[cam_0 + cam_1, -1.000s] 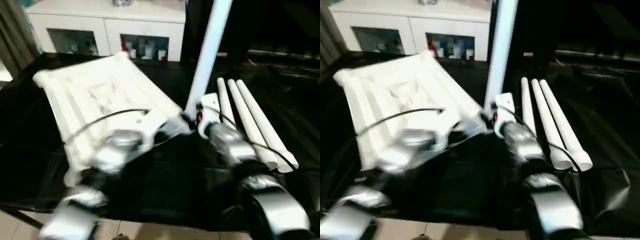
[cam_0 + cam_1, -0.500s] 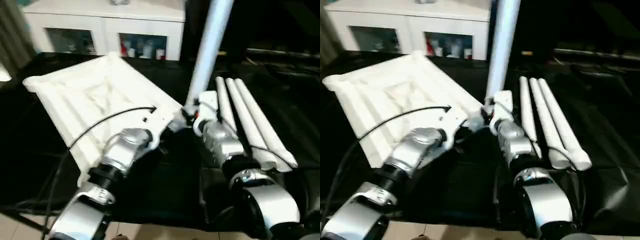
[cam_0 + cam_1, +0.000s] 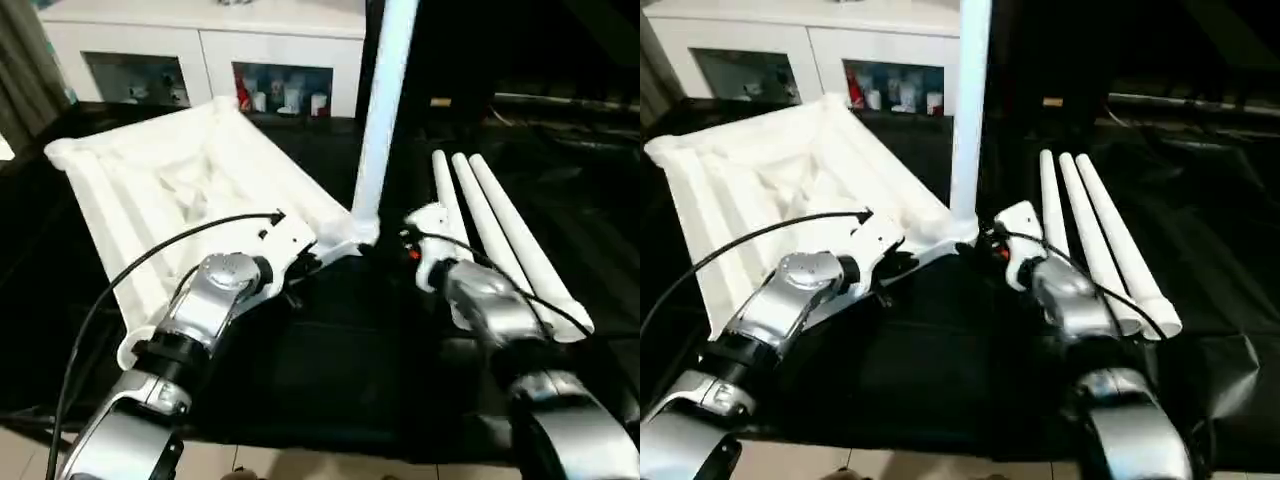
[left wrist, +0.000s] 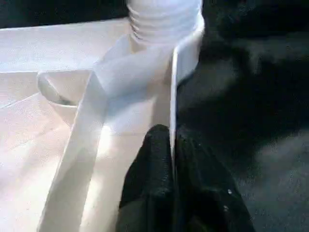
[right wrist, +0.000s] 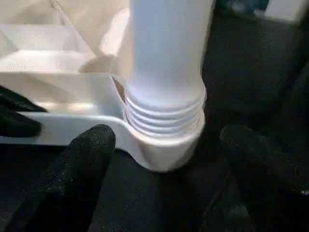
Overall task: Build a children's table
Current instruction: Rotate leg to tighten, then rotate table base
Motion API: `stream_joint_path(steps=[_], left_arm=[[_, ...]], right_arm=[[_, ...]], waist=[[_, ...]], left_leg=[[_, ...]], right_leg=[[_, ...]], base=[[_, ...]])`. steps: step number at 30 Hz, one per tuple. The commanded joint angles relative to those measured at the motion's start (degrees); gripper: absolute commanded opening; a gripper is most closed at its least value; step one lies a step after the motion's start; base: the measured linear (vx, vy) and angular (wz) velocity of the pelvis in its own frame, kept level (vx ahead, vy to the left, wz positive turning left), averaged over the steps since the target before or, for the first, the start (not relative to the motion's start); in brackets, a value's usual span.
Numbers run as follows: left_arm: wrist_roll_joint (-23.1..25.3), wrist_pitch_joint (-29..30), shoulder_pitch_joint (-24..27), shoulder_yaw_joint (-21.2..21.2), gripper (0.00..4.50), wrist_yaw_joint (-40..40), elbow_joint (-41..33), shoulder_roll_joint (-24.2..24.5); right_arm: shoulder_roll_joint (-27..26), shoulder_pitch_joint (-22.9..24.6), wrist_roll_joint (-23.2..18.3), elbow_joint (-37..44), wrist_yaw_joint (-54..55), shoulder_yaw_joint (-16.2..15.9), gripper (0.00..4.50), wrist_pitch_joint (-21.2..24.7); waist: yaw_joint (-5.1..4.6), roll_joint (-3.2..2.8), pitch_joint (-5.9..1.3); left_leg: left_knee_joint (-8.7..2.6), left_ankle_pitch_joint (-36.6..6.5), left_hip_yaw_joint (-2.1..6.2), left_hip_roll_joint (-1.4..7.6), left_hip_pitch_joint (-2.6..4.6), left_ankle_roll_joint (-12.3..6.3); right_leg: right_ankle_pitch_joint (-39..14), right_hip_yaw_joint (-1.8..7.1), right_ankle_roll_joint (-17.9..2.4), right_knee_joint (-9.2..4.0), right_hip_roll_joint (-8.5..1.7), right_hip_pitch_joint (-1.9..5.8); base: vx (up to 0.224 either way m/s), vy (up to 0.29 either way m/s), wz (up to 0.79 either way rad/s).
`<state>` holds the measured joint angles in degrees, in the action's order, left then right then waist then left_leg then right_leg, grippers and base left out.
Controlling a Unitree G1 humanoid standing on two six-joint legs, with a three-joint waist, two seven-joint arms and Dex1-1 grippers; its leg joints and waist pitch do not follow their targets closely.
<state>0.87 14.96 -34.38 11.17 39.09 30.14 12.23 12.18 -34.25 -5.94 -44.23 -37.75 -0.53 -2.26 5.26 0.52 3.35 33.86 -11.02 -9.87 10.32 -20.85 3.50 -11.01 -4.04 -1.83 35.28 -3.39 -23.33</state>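
The white tabletop [image 3: 190, 190] lies ribbed side up on the black table. One white leg [image 3: 378, 110] stands upright, its threaded end [image 5: 164, 116] seated in the near corner socket [image 5: 164, 154]. My left gripper [image 4: 171, 137] is shut on the tabletop's thin rim [image 4: 173, 87] just beside that socket. My right gripper [image 5: 166, 145] is open, one black finger [image 5: 87, 150] on each side of the socket, neither touching the leg. Three more legs [image 3: 500, 240] lie side by side to the right of my right arm.
A white glass-door cabinet [image 3: 200, 50] stands behind the table. A black cable [image 3: 170, 250] runs along my left forearm. Black cloth covers the table [image 3: 330, 370] in front of the tabletop, and the floor shows past its near edge.
My right gripper has opened and let go of the leg, backing off slightly. The leg has gone from leaning right to standing upright. My left gripper has stayed on the rim.
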Motion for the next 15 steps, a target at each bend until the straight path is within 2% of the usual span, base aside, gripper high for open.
stream_joint_path(steps=[1, 3, 4, 5, 7, 10, 15], left_arm=[[-2.7, 0.0, -0.9, -1.7, 0.66, 1.1, -4.8, -0.2], [-3.9, 0.2, -1.2, -3.9, 0.98, -1.0, -6.9, 0.0], [-4.1, 1.0, -1.6, -5.4, 0.98, -3.0, -7.7, 0.4], [-4.2, 1.6, -1.9, -6.9, 1.05, -4.7, -8.2, 1.0], [-2.8, 2.0, -2.5, -9.1, 1.19, -8.0, -8.4, 2.8], [-0.9, 3.9, -3.0, -13.5, 1.31, -14.3, -7.7, 6.3], [3.2, 6.1, -1.0, -21.8, 1.31, -25.0, -6.1, 17.1]], right_arm=[[0.4, 1.7, -1.8, 5.2, -2.2, -0.5, 3.94, 1.6], [0.9, 3.8, -1.8, 9.5, -3.8, -1.3, 3.94, 3.8], [0.9, 4.2, -1.0, 10.1, -3.6, -2.0, 3.94, 4.6], [0.9, 4.3, -0.1, 9.8, -2.8, -2.5, 3.94, 5.1], [0.5, 3.9, 1.3, 8.5, -1.0, -2.9, 3.94, 5.4], [-0.4, 3.4, 2.9, 7.5, 1.5, -3.8, 3.94, 7.2], [-3.0, 2.1, 4.6, 5.9, 5.0, -5.5, 3.94, 10.5]], waist=[[0.64, 0.4, -4.35], [0.44, 0.44, -4.23], [0.58, -0.66, -4.22], [0.21, -0.14, -4.14], [-0.06, -0.21, -3.95], [-0.21, -0.37, -3.93], [-0.63, -0.61, -4.22]], left_leg=[[-3.25, -3.5, 0.73, 3.22, 0.29, -6.07], [-3.2, -2.7, 0.71, 3.18, 0.18, -6.96], [-3.14, -3.0, 0.89, 3.15, 0.18, -6.83], [-3.26, -4.1, 0.81, 3.13, 0.15, -6.53], [-3.41, -6.6, 0.84, 2.81, 0.15, -4.57], [-3.47, -6.8, 0.97, 2.72, 0.18, -2.95], [-3.4, -5.1, 1.1, 2.69, 0.18, -2.64]], right_leg=[[-1.6, 3.23, -14.0, -3.24, -5.43, 3.88], [0.9, 3.09, -14.9, -2.97, -5.09, 3.65], [0.8, 3.06, -15.1, -2.91, -5.27, 3.63], [0.0, 3.0, -15.0, -3.28, -5.15, 3.67], [-4.5, 2.96, -14.0, -3.75, -5.07, 3.76], [-7.0, 2.97, -12.4, -3.8, -4.9, 3.68], [-2.6, 2.94, -12.5, -3.12, -4.66, 3.6]], base=[[0.0, 0.0, 0.0], [0.0, 0.0, 0.0], [0.0, 0.0, 0.0], [0.0, 0.0, 0.0], [0.0, 0.0, 0.0], [0.0, 0.0, 0.0], [0.0, 0.0, 0.0]])
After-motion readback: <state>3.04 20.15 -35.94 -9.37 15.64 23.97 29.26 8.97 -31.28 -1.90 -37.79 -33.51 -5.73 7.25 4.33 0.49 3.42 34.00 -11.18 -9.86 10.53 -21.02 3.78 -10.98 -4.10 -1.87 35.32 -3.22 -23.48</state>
